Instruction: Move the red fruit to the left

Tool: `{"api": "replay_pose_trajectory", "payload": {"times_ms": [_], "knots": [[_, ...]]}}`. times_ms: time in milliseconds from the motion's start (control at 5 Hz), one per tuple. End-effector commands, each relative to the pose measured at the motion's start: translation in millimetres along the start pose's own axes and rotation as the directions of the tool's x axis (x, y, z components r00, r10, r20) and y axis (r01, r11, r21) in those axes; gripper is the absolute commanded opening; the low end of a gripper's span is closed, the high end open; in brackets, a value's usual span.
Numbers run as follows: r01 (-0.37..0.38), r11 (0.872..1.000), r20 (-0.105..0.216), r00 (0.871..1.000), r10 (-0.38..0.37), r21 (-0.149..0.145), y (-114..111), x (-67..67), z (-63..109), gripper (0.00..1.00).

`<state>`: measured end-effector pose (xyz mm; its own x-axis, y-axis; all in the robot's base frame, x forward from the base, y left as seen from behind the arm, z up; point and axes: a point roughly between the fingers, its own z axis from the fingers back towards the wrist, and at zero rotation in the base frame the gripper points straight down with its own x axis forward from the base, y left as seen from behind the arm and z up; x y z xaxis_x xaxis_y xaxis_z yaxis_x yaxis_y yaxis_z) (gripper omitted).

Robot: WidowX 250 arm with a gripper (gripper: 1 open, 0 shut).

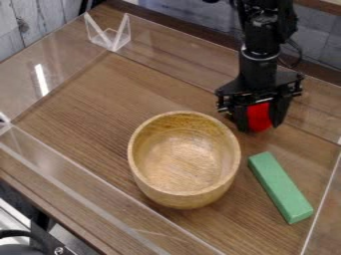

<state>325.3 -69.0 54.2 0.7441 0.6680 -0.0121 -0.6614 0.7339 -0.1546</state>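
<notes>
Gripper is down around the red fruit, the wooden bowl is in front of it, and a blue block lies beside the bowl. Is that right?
Not quite: the block beside the wooden bowl is green, not blue, as the camera view shows. The rest holds: the gripper is down with its fingers on either side of the red fruit, and the bowl sits nearer the camera.

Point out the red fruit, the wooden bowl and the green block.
red fruit (261, 116), camera view, glossy front between the fingers
wooden bowl (139, 140), camera view, left rim
green block (278, 186), camera view, top face
</notes>
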Motion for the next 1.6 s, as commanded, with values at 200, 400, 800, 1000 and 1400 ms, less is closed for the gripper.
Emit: {"api": "replay_pose_trajectory", "payload": {"times_ms": [200, 400, 800, 1000, 1400], "knots": [[0.028, 0.995, 0.005, 1.000, -0.028, -0.093, 1.0, 7.8, 65.2, 0.00], [0.022, 0.991, -0.017, 1.000, -0.025, -0.133, 4.8, 12.6, 99.3, 0.00], [0.009, 0.992, -0.025, 1.000, -0.012, -0.130, 8.6, 2.3, 81.6, 1.00], [0.000, 0.991, -0.025, 1.000, -0.004, -0.136, -0.6, -4.1, 80.6, 0.00], [0.140, 0.983, -0.028, 0.989, -0.144, -0.121, -16.2, -3.1, 42.9, 1.00]]}}
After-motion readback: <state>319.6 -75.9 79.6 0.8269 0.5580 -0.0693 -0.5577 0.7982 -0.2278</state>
